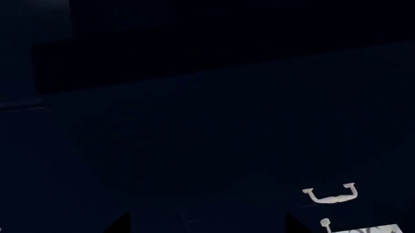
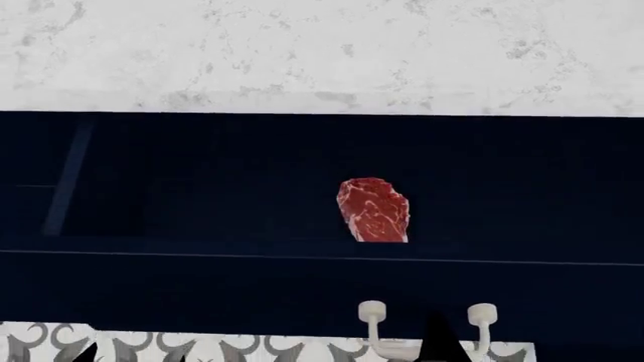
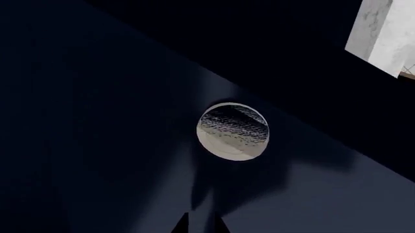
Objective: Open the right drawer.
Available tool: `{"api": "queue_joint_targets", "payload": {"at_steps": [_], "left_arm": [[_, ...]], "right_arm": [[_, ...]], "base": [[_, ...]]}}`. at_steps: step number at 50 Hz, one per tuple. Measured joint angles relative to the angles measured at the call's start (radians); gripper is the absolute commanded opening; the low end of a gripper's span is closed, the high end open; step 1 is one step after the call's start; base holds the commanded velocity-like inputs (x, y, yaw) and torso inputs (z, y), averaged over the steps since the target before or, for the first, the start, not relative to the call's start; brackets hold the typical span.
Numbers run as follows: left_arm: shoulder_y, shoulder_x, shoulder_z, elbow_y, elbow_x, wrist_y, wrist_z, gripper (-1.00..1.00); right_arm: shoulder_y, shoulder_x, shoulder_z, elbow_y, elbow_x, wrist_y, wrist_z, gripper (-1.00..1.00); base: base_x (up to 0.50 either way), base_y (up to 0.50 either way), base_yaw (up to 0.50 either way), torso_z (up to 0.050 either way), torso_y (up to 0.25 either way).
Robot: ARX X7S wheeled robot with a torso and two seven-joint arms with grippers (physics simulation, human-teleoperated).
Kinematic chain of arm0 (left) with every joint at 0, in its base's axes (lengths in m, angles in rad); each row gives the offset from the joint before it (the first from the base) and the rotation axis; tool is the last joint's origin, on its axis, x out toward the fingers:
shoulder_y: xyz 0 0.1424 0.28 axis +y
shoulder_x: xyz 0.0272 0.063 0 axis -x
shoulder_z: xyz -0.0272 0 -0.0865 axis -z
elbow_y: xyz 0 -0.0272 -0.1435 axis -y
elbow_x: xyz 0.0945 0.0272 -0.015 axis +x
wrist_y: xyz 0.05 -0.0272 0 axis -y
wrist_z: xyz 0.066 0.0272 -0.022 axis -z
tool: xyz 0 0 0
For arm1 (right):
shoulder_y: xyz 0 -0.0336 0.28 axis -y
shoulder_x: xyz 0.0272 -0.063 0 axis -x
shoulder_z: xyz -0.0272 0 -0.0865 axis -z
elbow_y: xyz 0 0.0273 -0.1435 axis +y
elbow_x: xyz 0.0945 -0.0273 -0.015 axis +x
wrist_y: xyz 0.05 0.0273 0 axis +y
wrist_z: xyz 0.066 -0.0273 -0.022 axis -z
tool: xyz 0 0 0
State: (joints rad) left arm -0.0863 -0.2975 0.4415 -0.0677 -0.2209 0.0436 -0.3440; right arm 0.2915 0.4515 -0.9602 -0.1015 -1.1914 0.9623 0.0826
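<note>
In the head view the right drawer (image 2: 201, 283) stands pulled out under the marble counter, showing its navy interior. Its cream bail handle (image 2: 397, 348) hangs on two round knobs at the front. My right gripper (image 2: 438, 341) shows as a dark tip on the bail between the knobs. In the right wrist view its fingertips (image 3: 178, 224) sit close together just below one round knob (image 3: 232, 131) on the navy front. My left gripper (image 1: 207, 224) is open and empty, its tips wide apart before a dark navy surface.
A red raw steak (image 2: 373, 210) lies inside the drawer. The white marble counter (image 2: 322, 53) runs across the back. Patterned floor tiles (image 2: 201, 347) show below the drawer front. The left wrist view shows a small cream bail handle (image 1: 331, 194) on a navy front.
</note>
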Motion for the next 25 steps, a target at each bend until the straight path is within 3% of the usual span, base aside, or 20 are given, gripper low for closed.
{"api": "queue_joint_targets", "payload": {"at_steps": [25], "left_arm": [[-0.001, -0.005, 0.006, 0.004, -0.005, 0.000, -0.005, 1.00]], "right_arm": [[0.001, -0.003, 0.004, 0.004, 0.002, -0.005, 0.008, -1.00]], "base": [[-0.24, 0.00, 0.00, 0.000, 0.000]]}}
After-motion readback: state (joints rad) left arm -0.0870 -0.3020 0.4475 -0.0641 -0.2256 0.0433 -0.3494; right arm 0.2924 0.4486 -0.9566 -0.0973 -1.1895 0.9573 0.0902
